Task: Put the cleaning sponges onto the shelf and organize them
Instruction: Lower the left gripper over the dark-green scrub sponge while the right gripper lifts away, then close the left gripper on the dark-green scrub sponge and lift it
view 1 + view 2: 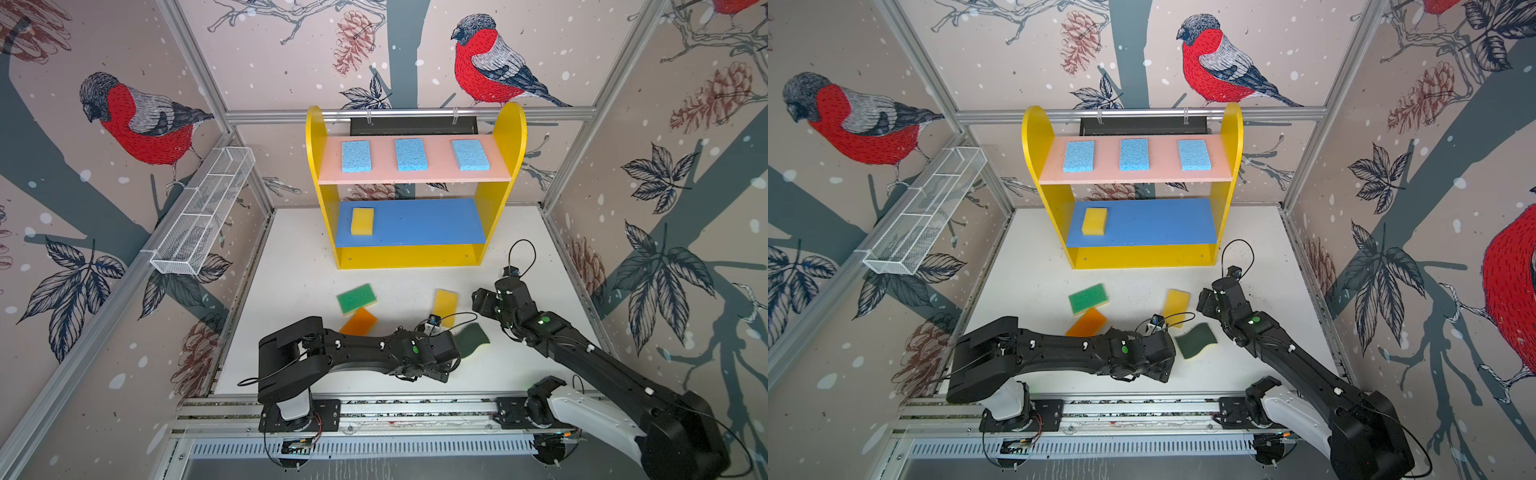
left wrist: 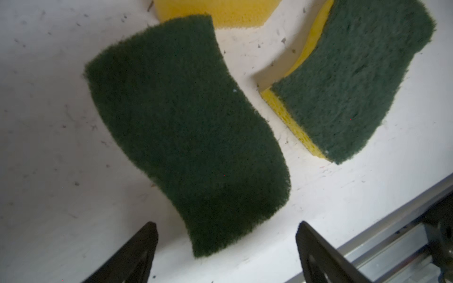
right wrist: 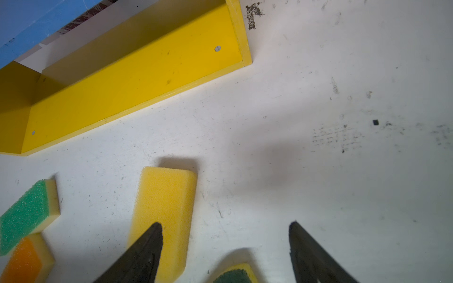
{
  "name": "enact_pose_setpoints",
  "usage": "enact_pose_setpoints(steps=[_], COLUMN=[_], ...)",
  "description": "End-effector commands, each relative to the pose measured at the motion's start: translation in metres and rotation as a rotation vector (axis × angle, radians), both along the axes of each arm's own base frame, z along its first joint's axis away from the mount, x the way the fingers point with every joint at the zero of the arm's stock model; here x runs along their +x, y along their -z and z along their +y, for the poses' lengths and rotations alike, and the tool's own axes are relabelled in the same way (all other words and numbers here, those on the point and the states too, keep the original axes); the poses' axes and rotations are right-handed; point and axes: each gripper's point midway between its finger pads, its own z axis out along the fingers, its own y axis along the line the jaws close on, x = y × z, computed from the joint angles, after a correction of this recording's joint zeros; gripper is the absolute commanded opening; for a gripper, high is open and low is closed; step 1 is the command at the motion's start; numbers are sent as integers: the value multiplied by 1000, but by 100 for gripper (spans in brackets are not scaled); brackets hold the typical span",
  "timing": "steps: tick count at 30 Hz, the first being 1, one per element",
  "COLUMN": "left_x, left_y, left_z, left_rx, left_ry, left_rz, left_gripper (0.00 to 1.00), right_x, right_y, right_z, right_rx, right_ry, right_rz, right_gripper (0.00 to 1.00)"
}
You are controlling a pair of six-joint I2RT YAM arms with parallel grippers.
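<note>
The shelf (image 1: pixel 415 257) stands at the back, with three light-blue sponges (image 1: pixel 410 154) on its pink top board and a yellow block (image 1: pixel 362 221) on the blue middle board. On the table lie a green-topped sponge (image 1: pixel 356 298), an orange-topped sponge (image 1: pixel 358 322), a yellow block (image 1: pixel 446 306) and a dark-green scourer (image 1: pixel 472 338). My left gripper (image 2: pixel 226 224) hangs open over a second scourer (image 2: pixel 186 132), which its wrist hides in both top views. My right gripper (image 3: pixel 225 224) is open and empty, with the yellow block (image 3: pixel 166 208) beside one finger.
A white wire-mesh basket (image 1: pixel 203 216) hangs on the left wall. The cell's walls close in the table on three sides, and a metal rail (image 1: pixel 395 409) runs along the front edge. The shelf's yellow bottom board (image 3: pixel 127 80) lies just beyond the right gripper.
</note>
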Motion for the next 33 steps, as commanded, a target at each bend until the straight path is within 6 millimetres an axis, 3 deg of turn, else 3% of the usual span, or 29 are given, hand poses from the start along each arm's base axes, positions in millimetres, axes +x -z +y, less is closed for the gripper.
enact_pose_setpoints(steps=[1,10,19,26,33], left_x=[5,10,16,21,23], left_y=[-1,7,15,22,29], left_z=[0,-9,-5,-2,9], left_rx=[37,105,173,196,193], left_ry=[9,22,-37,-70,-105], left_rz=[-28,-32,-35,-21,13], left_gripper=[90,91,91,91,84], right_x=[-4,-9,-10,-13,-12], right_y=[3,-1,-8,-3,-3], right_z=[-7,-12,-18,-20,-21], right_rx=[-9,-10,12,10,8], right_ry=[25,31,49,48,47], right_rz=[10,-4,-56,-45,-47], right_gripper=[83,85,88,89,89])
